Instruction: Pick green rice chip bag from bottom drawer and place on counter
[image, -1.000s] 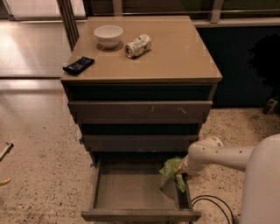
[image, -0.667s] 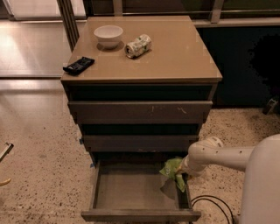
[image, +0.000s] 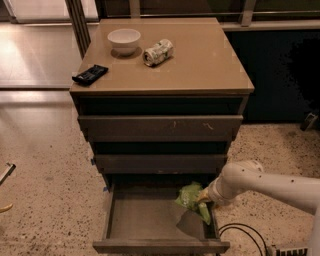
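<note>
The green rice chip bag (image: 189, 196) does not hide the gripper (image: 202, 197).

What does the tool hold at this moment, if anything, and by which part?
The tool, over the bottom drawer at its right side, appears to hold the green rice chip bag by its right edge.

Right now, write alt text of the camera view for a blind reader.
The robot's gripper is at the green chip bag on the right of the open bottom drawer. On the counter above sit a white bowl, a crushed can and a black packet.
</note>
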